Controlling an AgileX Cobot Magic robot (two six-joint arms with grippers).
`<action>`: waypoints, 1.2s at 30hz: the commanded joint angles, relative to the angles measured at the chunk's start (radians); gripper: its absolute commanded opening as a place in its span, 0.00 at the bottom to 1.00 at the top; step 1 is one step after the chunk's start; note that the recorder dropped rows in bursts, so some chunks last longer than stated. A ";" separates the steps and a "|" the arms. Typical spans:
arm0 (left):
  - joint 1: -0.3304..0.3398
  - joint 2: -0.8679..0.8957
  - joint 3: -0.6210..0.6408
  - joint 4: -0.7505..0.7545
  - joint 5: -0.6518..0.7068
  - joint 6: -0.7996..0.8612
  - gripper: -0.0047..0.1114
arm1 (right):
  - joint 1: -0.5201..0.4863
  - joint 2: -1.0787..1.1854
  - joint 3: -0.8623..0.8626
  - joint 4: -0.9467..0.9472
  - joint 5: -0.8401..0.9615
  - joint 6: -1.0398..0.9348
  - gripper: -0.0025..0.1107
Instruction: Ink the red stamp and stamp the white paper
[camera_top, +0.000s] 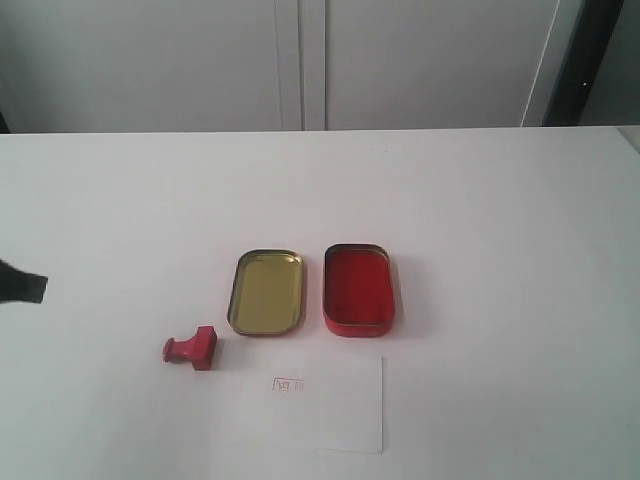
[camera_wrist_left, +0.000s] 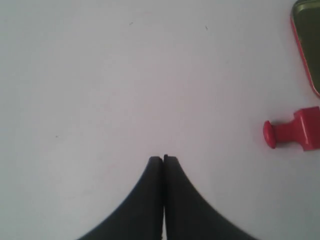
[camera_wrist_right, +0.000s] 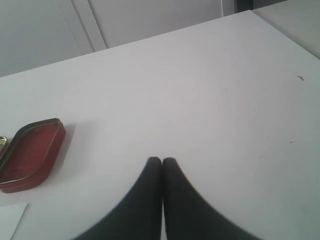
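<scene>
The red stamp (camera_top: 192, 348) lies on its side on the white table, left of the white paper (camera_top: 325, 403), which bears a small red imprint (camera_top: 288, 384). The stamp (camera_wrist_left: 292, 134) also shows in the left wrist view, knob pointing toward my left gripper (camera_wrist_left: 163, 158), which is shut and empty well clear of it. Only that gripper's black tip (camera_top: 22, 284) shows at the exterior view's left edge. The open red ink tin (camera_top: 358, 288) sits behind the paper. My right gripper (camera_wrist_right: 161, 160) is shut and empty over bare table, with the ink tin (camera_wrist_right: 30, 153) off to one side.
A tin lid (camera_top: 266, 292) with a gold inside lies open beside the ink tin, its edge (camera_wrist_left: 307, 42) in the left wrist view. A corner of the paper (camera_wrist_right: 11, 221) shows in the right wrist view. The table's far edge (camera_top: 320, 131) meets grey cabinet doors.
</scene>
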 joint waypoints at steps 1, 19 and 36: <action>0.026 -0.195 0.128 -0.013 0.011 -0.009 0.04 | 0.004 -0.005 0.001 -0.007 -0.011 0.000 0.02; 0.309 -1.005 0.553 -0.030 0.007 -0.005 0.04 | 0.004 -0.005 0.001 -0.007 -0.011 0.000 0.02; 0.309 -1.134 0.647 -0.028 0.007 -0.005 0.04 | 0.004 -0.005 0.001 -0.007 -0.011 0.000 0.02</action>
